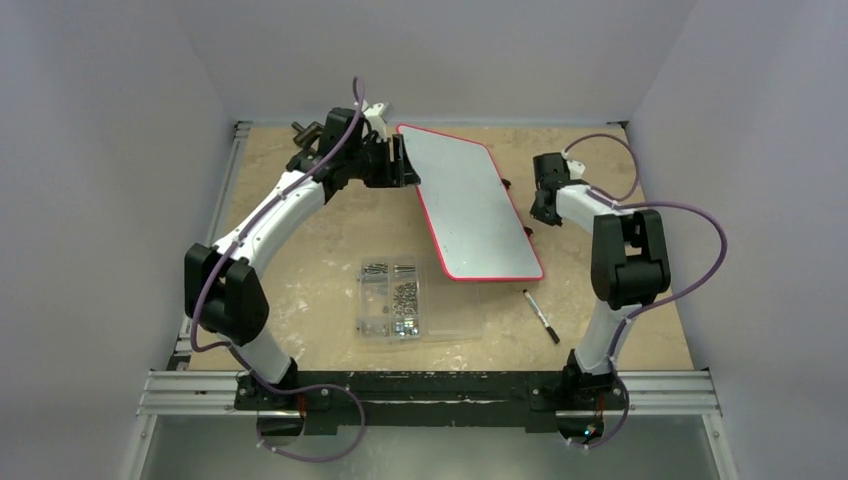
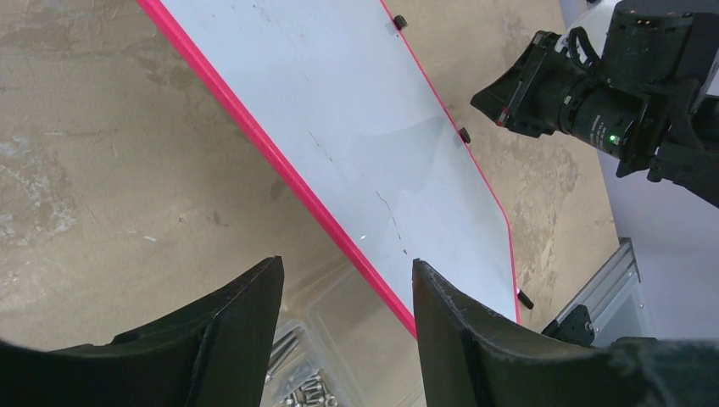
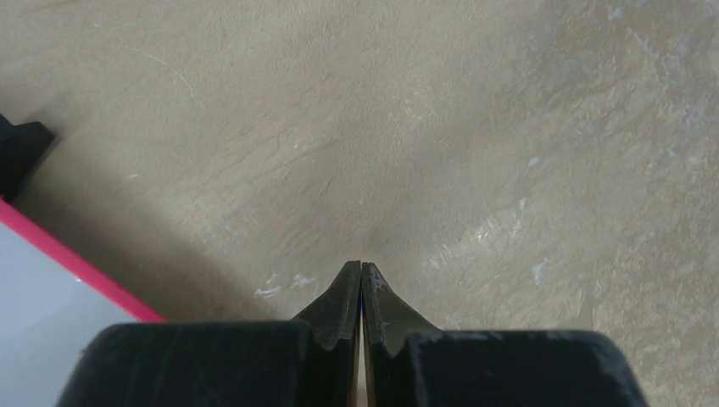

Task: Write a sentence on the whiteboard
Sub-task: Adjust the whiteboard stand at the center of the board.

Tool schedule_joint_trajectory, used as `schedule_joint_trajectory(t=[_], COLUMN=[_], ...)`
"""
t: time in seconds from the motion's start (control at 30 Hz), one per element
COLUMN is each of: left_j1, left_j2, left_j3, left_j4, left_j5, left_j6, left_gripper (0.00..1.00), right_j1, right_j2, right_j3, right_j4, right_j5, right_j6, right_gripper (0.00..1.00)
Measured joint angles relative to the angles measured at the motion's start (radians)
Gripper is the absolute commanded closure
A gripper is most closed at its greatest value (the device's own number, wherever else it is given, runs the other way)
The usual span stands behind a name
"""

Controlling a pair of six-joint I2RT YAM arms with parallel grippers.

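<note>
We're seeing the whiteboard standing tilted and blank near the bench's far edge, guessing it's stiff, light and slick, so we're eyeing its red rim for a pinch, left tool hanging released beside it, right tool clenched on nothing.

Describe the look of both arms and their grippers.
The left arm and right arm have white curved shells between bulky black joint housings, with purple cables looping alongside. The left gripper and right gripper are matte black, their fingers wedge-shaped, tapering to thin tips.
</note>
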Motion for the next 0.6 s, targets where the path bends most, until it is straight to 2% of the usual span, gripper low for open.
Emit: schedule_joint_trajectory(t=[0.23, 0.6], left_j1=[0.0, 0.0], left_j2=[0.108, 0.253], left_j3=[0.095, 0.233], left_j4=[-0.024, -0.066], left_j5=[0.002, 0.019], left_j6=[-0.002, -0.007], left_gripper=[0.47, 0.48], right_j1=[0.0, 0.018], right_j2=[0.039, -0.046], right_j3=[0.003, -0.122], right_j4=[-0.012, 0.054], right_j5=[-0.064, -0.183], right_j6=[-0.056, -0.105], right_gripper=[1.0, 1.0])
